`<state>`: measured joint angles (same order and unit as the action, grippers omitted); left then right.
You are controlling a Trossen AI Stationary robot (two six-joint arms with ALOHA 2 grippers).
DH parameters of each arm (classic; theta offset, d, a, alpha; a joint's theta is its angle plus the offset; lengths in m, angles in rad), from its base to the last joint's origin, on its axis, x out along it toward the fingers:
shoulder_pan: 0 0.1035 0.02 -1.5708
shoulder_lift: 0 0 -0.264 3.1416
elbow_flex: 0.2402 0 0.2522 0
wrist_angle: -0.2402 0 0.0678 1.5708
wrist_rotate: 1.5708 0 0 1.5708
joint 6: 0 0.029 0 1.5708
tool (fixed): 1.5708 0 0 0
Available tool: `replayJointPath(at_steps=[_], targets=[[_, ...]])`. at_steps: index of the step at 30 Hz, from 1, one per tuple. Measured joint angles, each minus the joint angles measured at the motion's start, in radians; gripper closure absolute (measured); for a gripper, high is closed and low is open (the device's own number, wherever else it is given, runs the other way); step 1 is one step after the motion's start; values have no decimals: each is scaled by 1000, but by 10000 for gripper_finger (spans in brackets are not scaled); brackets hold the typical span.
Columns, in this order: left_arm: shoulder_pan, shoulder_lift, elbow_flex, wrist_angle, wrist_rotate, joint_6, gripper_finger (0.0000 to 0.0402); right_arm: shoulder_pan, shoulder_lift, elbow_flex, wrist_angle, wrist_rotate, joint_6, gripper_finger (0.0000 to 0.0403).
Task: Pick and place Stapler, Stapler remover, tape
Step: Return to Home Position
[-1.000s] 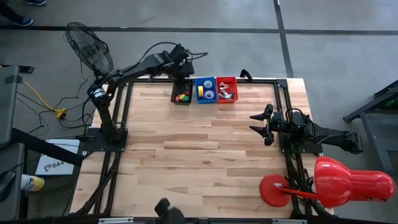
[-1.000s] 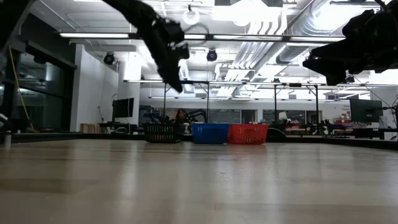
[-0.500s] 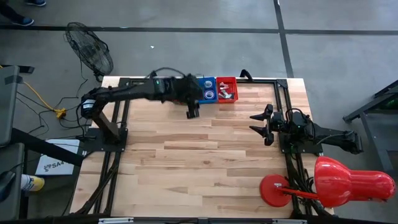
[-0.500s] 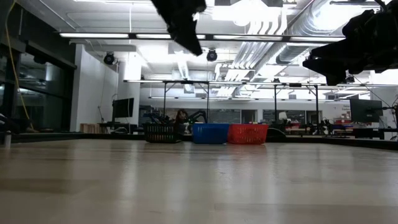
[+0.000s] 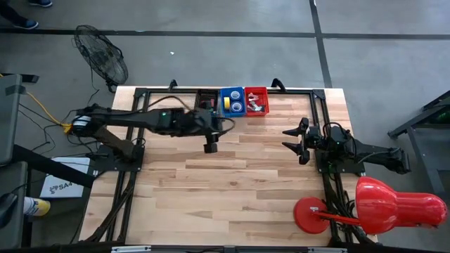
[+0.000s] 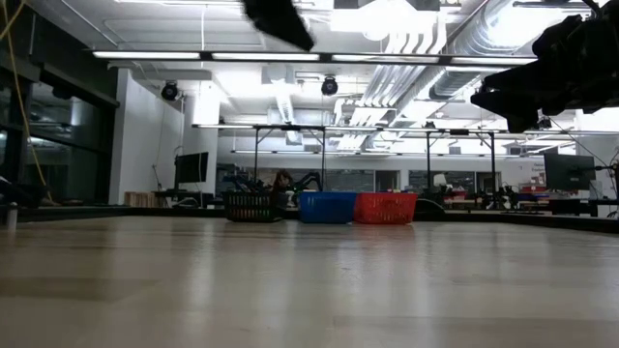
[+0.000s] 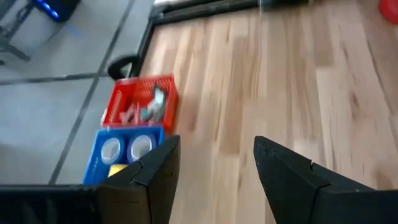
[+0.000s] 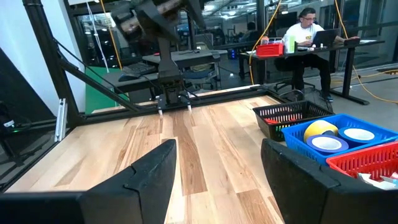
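Left end effector (image 7: 214,148), withdrawn from black bin (image 8: 287,114), spread wide per wrist view.

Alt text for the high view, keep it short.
Overhead: the left arm stretches across a light wooden table, its left tool above bare wood near a blue plastic bin and a red plastic bin at the far edge. The right tool waits at the right side.
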<state>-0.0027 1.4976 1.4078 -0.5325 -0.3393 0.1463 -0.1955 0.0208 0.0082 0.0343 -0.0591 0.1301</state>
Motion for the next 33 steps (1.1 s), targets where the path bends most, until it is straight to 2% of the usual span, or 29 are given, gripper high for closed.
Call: replayJointPath(at_steps=[7, 14, 24, 28, 33], targets=[[1, -268, -403, 264, 82, 32, 202, 0, 14, 0, 3, 0, 0, 176], [-28, -561, -739, 381, 133, 24, 202, 0, 20, 0, 4, -1, 0, 176], [-85, -945, -1008, 386, 117, 59, 202, 0, 26, 0, 4, -1, 0, 176], [-92, -1085, -1098, 391, 142, 63, 202, 0, 26, 0, 4, -1, 0, 176], [-92, -1227, -1196, 432, 142, 163, 202, 0, 26, 0, 5, -1, 0, 176]])
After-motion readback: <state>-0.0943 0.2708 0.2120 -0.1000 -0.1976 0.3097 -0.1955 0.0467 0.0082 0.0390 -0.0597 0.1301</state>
